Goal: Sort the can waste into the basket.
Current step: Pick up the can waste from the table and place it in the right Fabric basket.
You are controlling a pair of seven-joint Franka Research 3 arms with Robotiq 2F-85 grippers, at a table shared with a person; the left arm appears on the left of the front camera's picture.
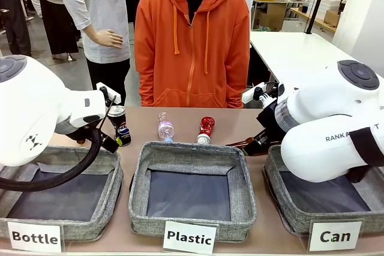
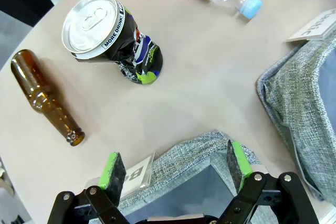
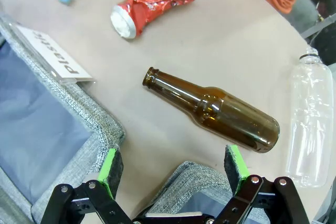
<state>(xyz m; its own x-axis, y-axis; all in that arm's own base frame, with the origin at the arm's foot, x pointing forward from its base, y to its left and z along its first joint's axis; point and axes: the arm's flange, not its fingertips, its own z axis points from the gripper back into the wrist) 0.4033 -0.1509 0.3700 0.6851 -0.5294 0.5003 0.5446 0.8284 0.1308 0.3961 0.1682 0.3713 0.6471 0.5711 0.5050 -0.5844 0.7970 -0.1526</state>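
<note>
Both grippers hang with fingers apart, holding nothing. Ahead of the left gripper (image 2: 174, 161) the black can (image 2: 113, 38) stands on the surface. The crushed red can (image 3: 152, 6) lies farther ahead of the right gripper (image 3: 172, 160), which hovers over the rim of the basket (image 1: 287, 211) marked "Can".

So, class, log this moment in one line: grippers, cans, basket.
left gripper open | right gripper open | black can upright | red can crushed, on its side | both outside Can basket
</note>
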